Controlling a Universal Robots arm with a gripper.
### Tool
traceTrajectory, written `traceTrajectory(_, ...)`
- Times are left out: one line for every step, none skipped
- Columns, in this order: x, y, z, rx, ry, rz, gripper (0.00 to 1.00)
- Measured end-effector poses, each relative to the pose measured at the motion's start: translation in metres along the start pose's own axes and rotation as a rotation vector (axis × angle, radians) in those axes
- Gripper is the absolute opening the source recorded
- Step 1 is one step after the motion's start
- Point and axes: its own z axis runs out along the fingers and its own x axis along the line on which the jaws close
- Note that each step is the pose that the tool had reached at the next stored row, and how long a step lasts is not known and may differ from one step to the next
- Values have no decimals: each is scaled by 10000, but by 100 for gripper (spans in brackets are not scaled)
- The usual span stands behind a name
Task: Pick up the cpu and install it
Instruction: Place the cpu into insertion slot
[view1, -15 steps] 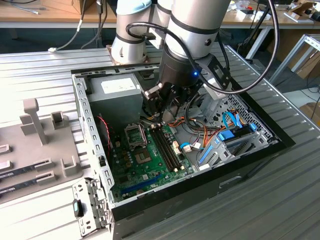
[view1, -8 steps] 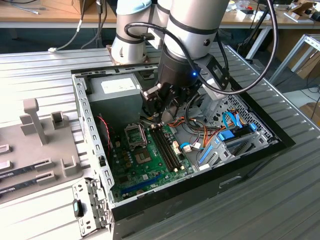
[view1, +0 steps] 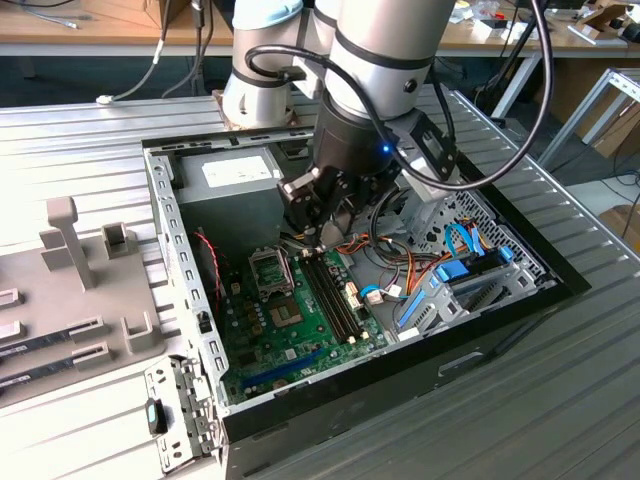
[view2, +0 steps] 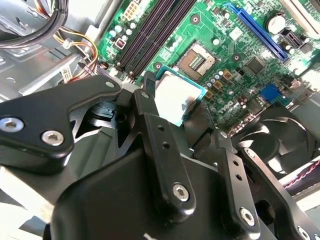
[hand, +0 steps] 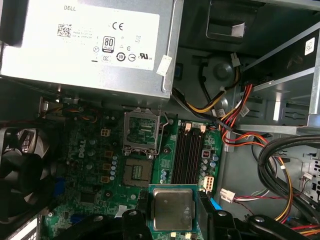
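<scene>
— What lies at the exterior view's left?
— A grey fixture plate (view1: 75, 275) on the ribbed metal table (view1: 560, 400), well apart from the arm. Beside it stands the open computer case (view1: 185, 270), with a black fan (view1: 207, 258) just inside its wall.
— And further along?
— The green motherboard (view1: 262, 328). Its socket (hand: 137, 172) is bare, gold contacts showing, and the silvery retention frame (hand: 141, 131) lies open next to it. The grey power supply (hand: 95, 45) sits beyond that frame.
— Where's the gripper?
— The gripper (view1: 318, 235) hangs inside the case, over the board, by the end of the memory slots (view1: 335, 295).
— Is it gripping anything?
— Yes. In both wrist views its two black fingers (view2: 145, 107) are clamped on opposite edges of the cpu (view2: 176, 97) (hand: 172, 207). The chip is held clear of the board, silvery top facing the cameras, near the socket but not in it.
— And on the exterior view's right?
— Bundled orange and yellow cables (hand: 235, 107), then a blue drive bracket (view1: 455, 278).
</scene>
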Motion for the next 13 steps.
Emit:
traceTrajectory(6,-1,1,-1,0,0,47)
traceTrajectory(10,-2,1,0,0,0,47)
traceTrajectory(15,-4,0,1,0,-1,47)
traceTrajectory(19,-5,1,0,0,0,47)
traceTrajectory(26,-8,1,0,0,0,47)
traceTrajectory(28,-10,2,0,0,0,47)
traceTrajectory(32,-11,2,0,0,0,47)
traceTrajectory(37,-15,2,0,0,0,47)
traceTrajectory(42,-17,3,-1,-1,0,47)
traceTrajectory(45,-19,3,0,0,0,47)
traceTrajectory(48,-21,3,0,0,0,47)
traceTrajectory(53,-24,4,0,0,0,47)
traceTrajectory(60,-27,4,0,0,0,47)
